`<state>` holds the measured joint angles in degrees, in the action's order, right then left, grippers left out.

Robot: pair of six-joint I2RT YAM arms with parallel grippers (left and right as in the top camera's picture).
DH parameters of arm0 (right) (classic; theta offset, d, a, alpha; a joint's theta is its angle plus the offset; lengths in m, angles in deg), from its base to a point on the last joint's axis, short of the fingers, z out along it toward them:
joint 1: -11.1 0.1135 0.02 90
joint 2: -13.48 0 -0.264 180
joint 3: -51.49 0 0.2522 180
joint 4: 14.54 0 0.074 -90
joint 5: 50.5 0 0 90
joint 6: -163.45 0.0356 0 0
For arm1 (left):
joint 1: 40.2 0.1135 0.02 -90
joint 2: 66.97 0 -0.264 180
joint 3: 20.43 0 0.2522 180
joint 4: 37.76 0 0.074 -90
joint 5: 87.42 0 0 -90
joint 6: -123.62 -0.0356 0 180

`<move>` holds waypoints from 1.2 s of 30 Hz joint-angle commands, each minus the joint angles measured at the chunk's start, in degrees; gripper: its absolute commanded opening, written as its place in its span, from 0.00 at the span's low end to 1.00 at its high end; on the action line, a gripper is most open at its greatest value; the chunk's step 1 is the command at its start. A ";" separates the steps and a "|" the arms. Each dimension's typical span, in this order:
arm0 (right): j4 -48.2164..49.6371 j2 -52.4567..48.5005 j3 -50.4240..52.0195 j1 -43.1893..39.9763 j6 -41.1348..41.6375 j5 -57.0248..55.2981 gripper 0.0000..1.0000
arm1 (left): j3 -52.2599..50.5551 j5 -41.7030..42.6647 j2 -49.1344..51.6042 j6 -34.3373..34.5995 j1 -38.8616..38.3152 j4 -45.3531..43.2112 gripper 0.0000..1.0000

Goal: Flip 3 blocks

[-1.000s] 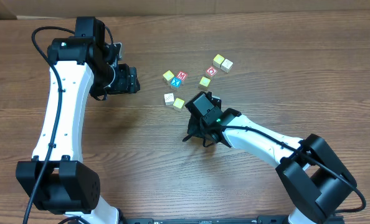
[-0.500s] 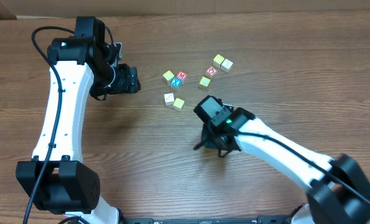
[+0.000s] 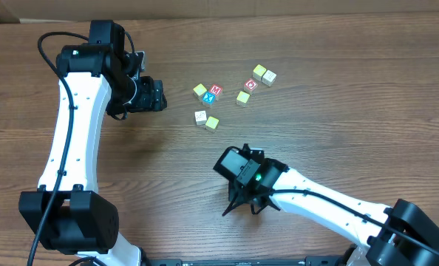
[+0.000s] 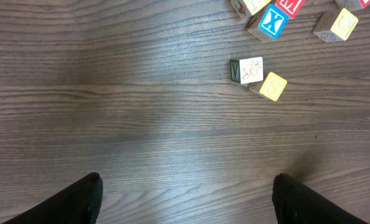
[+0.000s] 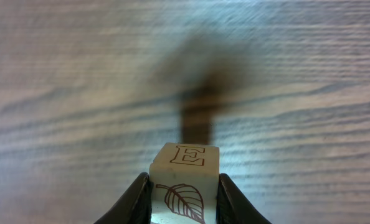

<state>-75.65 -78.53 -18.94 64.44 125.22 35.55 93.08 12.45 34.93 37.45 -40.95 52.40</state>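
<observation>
Overhead, we see our right gripper point(image 3: 242, 201) over wide bare table point(image 3: 160, 170), well apart from the cube cluster point(image 3: 207, 119) and the far edge, while our left gripper point(image 4: 188, 199) hangs with fingers point(image 4: 79, 199) spread, holding nothing. Our right fingers point(image 5: 137, 200) pinch a cream block point(image 5: 184, 167): upright E on its upper face, brown leaf facing the wrist camera, sides square to the fingers.

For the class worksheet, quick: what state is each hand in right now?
Left hand: open, holding nothing.
Right hand: closed on a block.
</observation>
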 commanded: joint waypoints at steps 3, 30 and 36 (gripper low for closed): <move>1.31 0.33 2.54 -5.18 0.74 -2.03 0.11 | 0.48 0.70 -0.68 -1.31 -0.02 0.09 0.80; 5.49 0.26 5.29 -6.86 0.33 0.17 0.33 | -0.04 0.72 -0.68 -1.31 -0.02 -0.31 0.82; 5.55 0.26 5.29 -6.86 0.33 1.07 0.35 | -0.04 0.72 -0.68 -1.31 -0.02 -0.35 0.83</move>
<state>-70.25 -78.53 -14.00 57.36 125.70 36.16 93.08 12.45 34.93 37.45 -40.95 52.25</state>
